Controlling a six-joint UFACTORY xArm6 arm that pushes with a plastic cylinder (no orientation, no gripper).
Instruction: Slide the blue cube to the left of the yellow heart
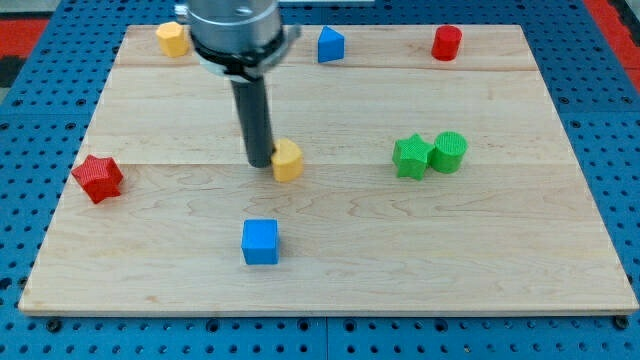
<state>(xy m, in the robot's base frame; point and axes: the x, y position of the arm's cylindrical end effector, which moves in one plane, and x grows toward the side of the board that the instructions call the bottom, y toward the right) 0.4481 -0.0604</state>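
End effector's bare rod, nothing clamped, plants my tip [259, 163] touching the yellow heart's [288, 160] left flank, while the blue cube [260, 241] sits well below that heart, directly beneath my tip.

- We see bright, even light over the wooden board [330, 270], without glare.
- Our blocks cast only faint, short shadows.
- The arm's housing [235, 25] at the upper left looks slightly blurred; elsewhere focus is sharp.
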